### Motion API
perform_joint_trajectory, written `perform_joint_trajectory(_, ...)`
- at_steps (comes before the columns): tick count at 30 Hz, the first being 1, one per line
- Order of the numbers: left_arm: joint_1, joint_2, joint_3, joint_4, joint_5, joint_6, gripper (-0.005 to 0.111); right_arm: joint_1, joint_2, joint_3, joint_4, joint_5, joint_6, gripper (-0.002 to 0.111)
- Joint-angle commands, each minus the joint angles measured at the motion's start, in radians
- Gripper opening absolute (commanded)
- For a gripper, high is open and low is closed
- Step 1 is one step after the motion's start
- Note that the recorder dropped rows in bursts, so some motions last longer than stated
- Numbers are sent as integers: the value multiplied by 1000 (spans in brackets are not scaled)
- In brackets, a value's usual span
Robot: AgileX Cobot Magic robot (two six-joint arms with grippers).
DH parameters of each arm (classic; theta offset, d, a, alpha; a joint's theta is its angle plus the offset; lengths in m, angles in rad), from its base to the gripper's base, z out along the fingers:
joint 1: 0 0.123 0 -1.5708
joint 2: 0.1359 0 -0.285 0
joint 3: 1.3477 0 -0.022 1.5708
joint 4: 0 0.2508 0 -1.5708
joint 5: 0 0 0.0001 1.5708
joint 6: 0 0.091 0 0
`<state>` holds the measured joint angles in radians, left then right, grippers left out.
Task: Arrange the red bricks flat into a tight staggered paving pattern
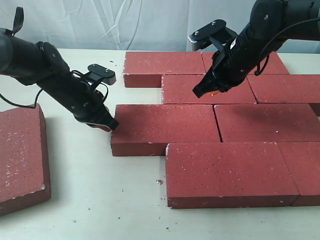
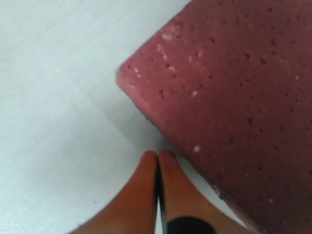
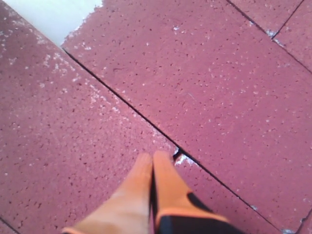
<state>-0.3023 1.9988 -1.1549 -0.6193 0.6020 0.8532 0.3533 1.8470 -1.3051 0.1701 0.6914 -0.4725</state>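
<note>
left hand [image 1: 112, 126] pinched shut, empty, stood at third-row brick [image 1: 165, 127] left end, near corner | right hand [image 1: 200, 92] pinched shut, empty, over second row | bricks [image 1: 225, 170] lay staggered on counter [image 1: 100, 200], spare [image 1: 20, 155] well apart | risk: off-centre push could have skewed brick, opening a gap

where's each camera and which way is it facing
Exterior view: off the arms, looking down across the table at the red bricks; both arms show, left gripper, right gripper.
Left wrist view: on the left wrist, looking down past the shut left gripper at one brick's corner.
Right wrist view: on the right wrist, looking down past the shut right gripper at brick seams.
Shared: exterior and left wrist views both show that corner.
</note>
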Motion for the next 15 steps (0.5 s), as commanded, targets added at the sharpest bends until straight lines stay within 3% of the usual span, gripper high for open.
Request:
perform_joint_trajectory(1,20,1,-11,22,-17,-8,0,-2,1,5,4,-7,-2,-1)
perform_joint_trajectory(11,140,-103,-11,62,-5,-49,0,-2,1,5,31,-17,-2,-1)
perform_joint_trajectory(15,164,-191,-11,98,133,-49,0,8,1,5,123,-3,-15,-1)
